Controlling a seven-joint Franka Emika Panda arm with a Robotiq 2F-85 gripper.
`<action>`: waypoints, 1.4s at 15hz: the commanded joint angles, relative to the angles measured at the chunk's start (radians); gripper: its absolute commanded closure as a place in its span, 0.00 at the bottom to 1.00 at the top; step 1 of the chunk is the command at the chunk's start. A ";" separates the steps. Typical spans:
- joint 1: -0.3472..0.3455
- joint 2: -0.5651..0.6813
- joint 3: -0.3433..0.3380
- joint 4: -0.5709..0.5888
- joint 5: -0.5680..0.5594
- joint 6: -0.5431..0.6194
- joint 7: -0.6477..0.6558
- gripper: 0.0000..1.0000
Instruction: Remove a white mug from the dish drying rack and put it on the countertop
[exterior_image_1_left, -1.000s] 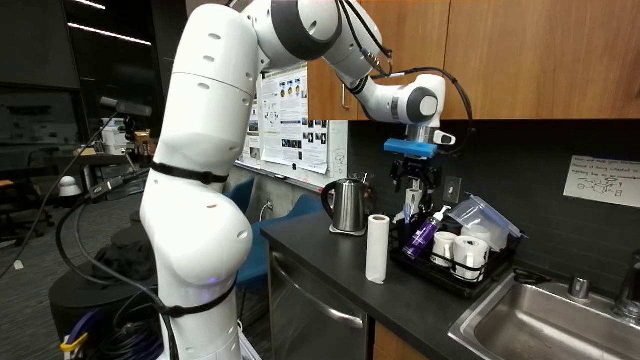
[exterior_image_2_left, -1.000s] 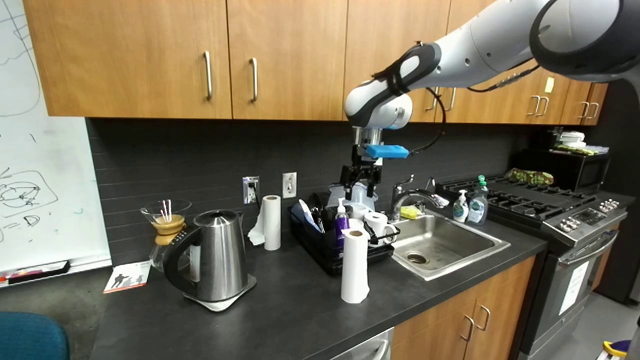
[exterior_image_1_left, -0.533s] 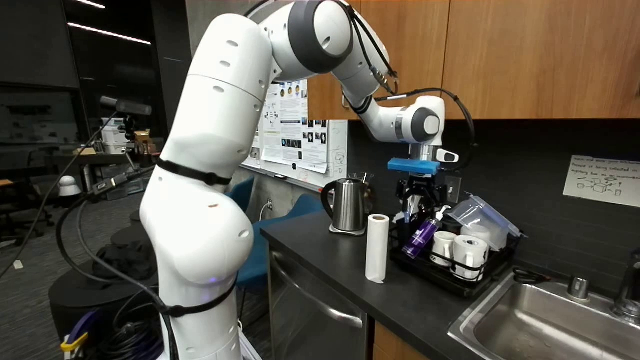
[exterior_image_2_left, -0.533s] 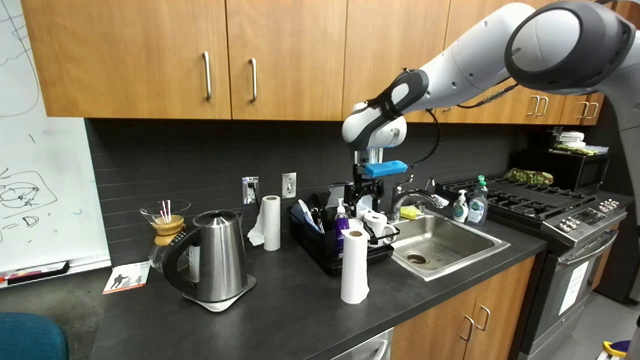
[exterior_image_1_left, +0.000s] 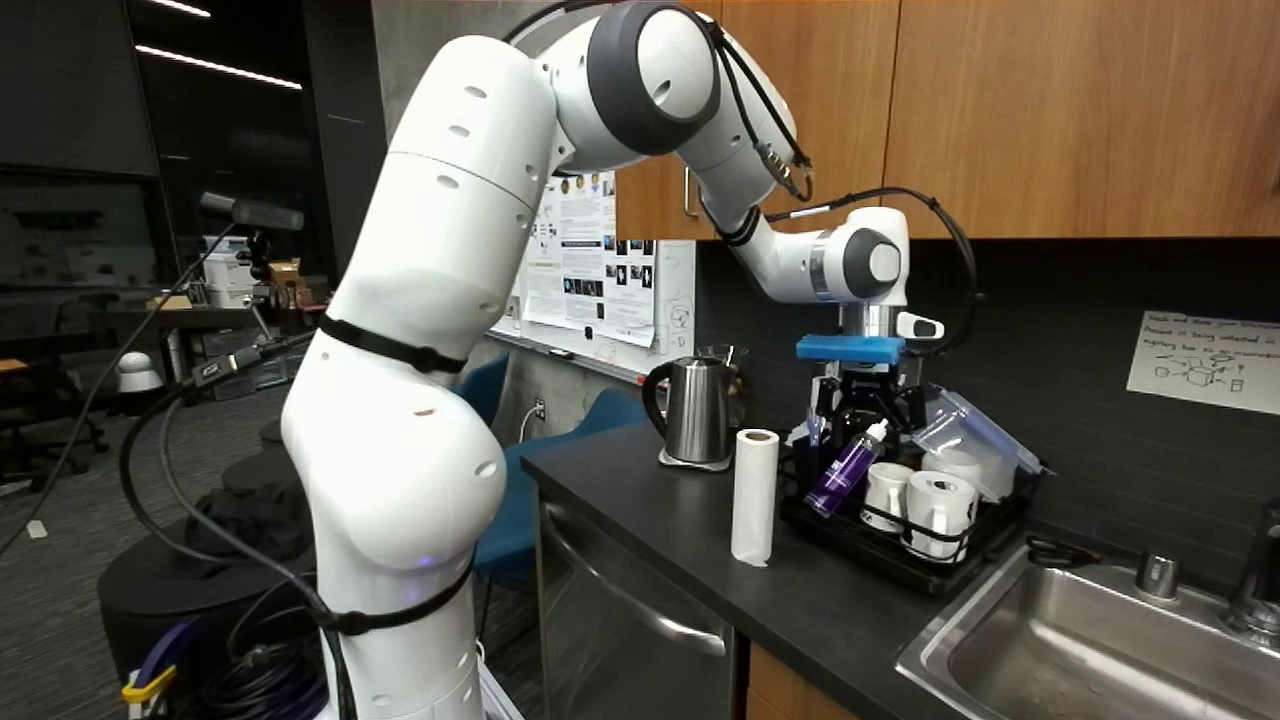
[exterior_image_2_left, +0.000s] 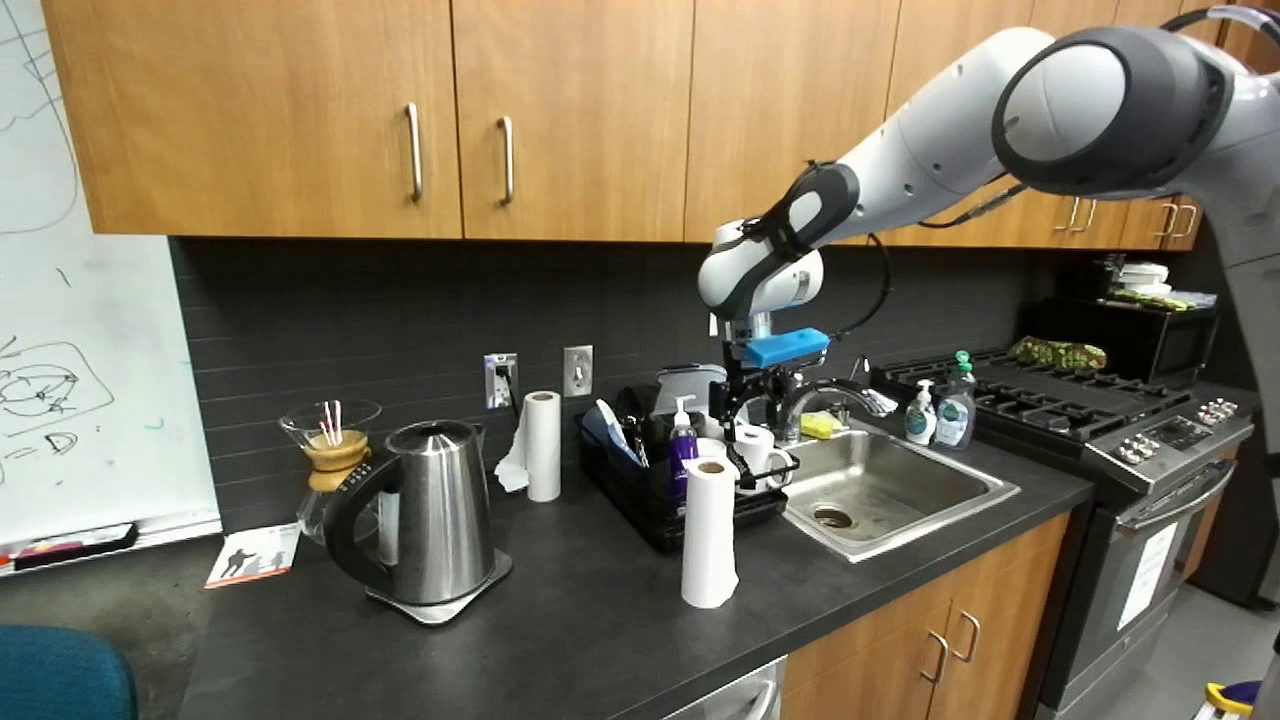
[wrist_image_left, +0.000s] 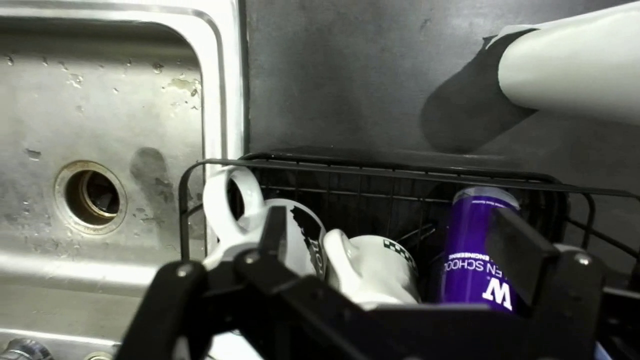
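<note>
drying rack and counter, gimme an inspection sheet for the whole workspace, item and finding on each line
Surface: dark countertop, flat, with a steel sink set into it, drops inside.
Job's things: printed white mug and checkered white mug, both in the dish drying rack; which one is meant isn't clear.
Clutter: purple pump bottle and translucent container in the rack; paper-towel roll, second roll and steel kettle on the countertop.
Gripper: open, jaws wide apart over the rack; the checkered white mug shows between them in the wrist view; contact can't be told.
Cables: black cable looping beside the arm.
Surroundings: wooden cabinets overhead, stove past the sink.
</note>
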 joint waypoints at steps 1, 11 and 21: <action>0.011 0.029 -0.014 0.023 -0.069 0.004 0.047 0.00; 0.000 0.028 -0.003 0.011 -0.090 -0.012 0.033 0.00; 0.000 0.033 -0.005 0.016 -0.095 -0.009 0.032 0.00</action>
